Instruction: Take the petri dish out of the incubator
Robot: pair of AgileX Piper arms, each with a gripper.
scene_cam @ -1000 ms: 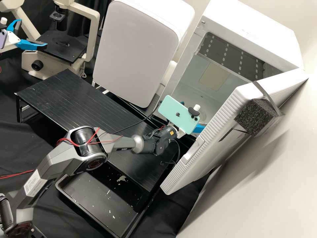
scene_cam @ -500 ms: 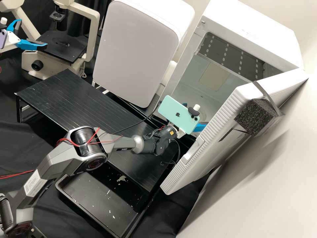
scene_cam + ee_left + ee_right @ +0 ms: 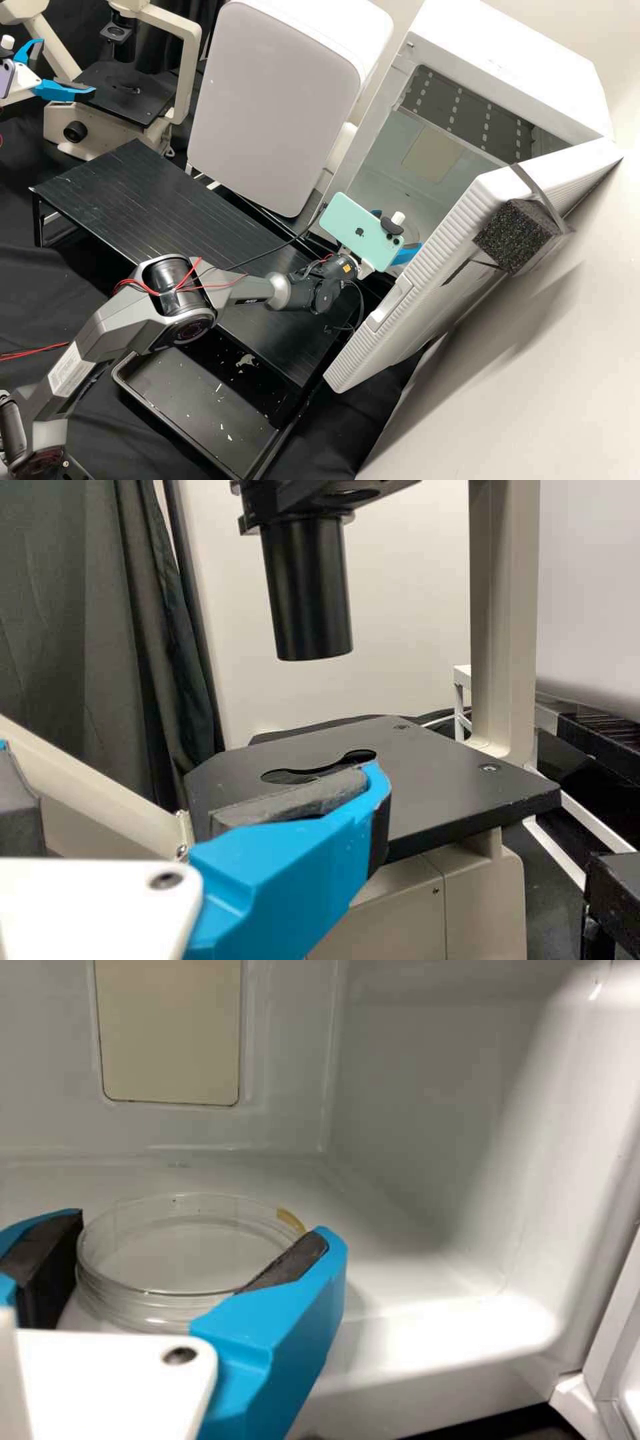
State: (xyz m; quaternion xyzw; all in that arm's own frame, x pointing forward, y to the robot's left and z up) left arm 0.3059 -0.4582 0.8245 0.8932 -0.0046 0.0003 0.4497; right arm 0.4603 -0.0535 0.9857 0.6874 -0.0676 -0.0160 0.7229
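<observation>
In the high view the right gripper [image 3: 408, 253] is inside the incubator [image 3: 507, 40], mostly behind its phone. The right wrist view shows this gripper [image 3: 203, 1228] with its two pads against opposite sides of the clear round petri dish [image 3: 185, 1250], shut on it. The dish is upright, low over the white incubator floor; whether it touches the floor cannot be told. At the upper left of the high view, the left gripper [image 3: 67, 67] stands open and empty by the microscope; the left wrist view shows this gripper [image 3: 190, 760] before the stage.
The incubator door [image 3: 400, 300] stands open to the right of the right arm. A closed white box [image 3: 273, 100] is left of the incubator. Below lie a black shelf [image 3: 133, 207] and a dark tray [image 3: 200, 400]. The microscope stage [image 3: 450, 790] is near the left gripper.
The right gripper's fingers have drawn closer together around the dish, with the wrist almost in place. The left gripper has kept still.
</observation>
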